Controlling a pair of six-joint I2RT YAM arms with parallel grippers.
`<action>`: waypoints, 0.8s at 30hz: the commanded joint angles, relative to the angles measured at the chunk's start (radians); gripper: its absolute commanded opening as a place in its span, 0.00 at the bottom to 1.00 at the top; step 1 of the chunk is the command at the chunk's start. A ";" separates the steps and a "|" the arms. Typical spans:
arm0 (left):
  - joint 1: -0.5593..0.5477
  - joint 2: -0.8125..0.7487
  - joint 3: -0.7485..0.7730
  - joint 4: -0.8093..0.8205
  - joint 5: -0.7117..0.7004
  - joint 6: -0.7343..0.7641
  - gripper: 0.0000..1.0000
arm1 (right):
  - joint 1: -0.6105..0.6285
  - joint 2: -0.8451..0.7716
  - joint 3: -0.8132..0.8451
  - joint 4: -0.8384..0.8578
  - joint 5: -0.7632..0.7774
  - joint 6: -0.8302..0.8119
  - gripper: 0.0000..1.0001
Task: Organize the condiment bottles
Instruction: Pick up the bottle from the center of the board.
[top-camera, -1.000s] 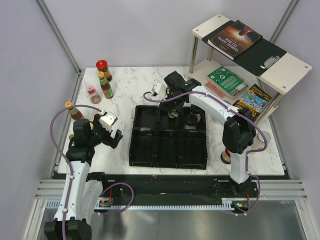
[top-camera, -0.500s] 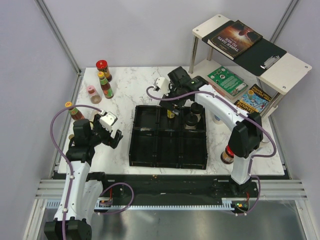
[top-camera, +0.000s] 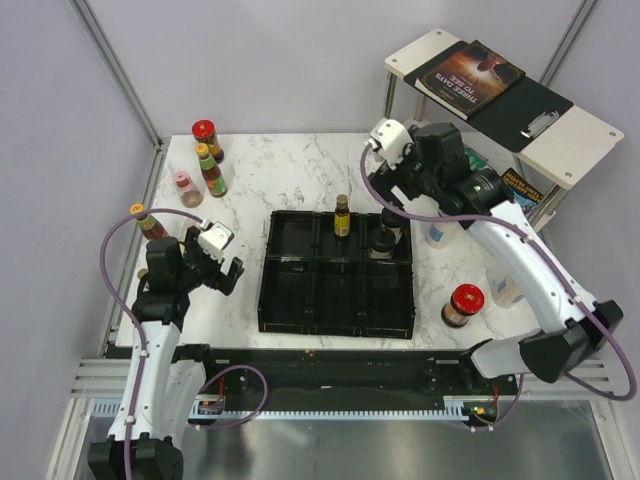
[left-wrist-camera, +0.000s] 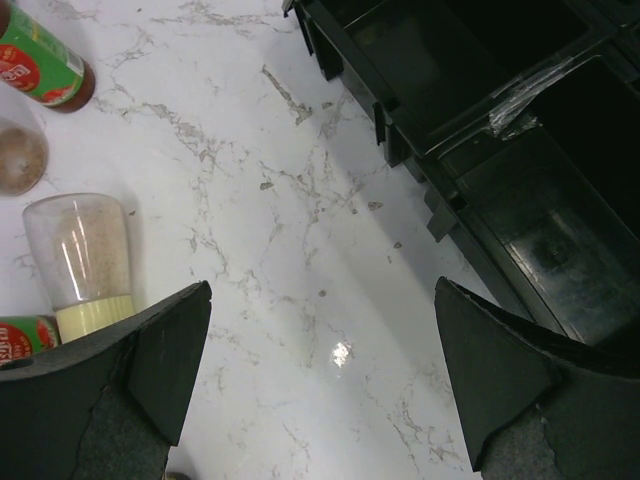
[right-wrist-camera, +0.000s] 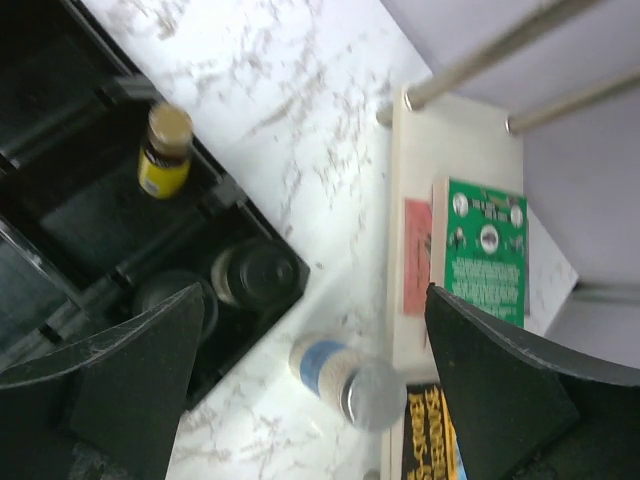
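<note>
Both pincers gape wide and carry nothing. The left pincer (left-wrist-camera: 320, 290) hangs over the desk (left-wrist-camera: 300, 200), and the right pincer (right-wrist-camera: 312, 300) is above the back right corner of the tray (top-camera: 265, 290).

The slim bottle (top-camera: 342, 216) stands upright in the back middle compartment, with two black-lidded jars (right-wrist-camera: 258, 272) in the one beside it. Other bottles wait on the desk either side.

My worry is that bottle: it's tall and narrow, so a cable or elbow sweeping across could topple it. The silver-lidded jar (right-wrist-camera: 345, 380) sits just beside the tray and near the shelf (right-wrist-camera: 455, 140), so I have tight room to come down.

The desk is glossy white marble-look, slippery I'd guess. The walls are plain grey, and there are books (top-camera: 470, 75) on the shelf.
</note>
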 joint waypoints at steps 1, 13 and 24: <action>0.006 0.022 0.066 0.059 -0.080 0.013 1.00 | -0.033 -0.125 -0.182 0.050 -0.003 -0.009 0.98; 0.006 0.005 0.169 0.048 -0.126 -0.019 1.00 | -0.102 -0.513 -0.501 0.158 0.101 -0.014 0.98; 0.006 -0.055 0.083 0.024 -0.030 -0.002 1.00 | -0.297 -0.382 -0.537 0.132 0.184 0.046 0.98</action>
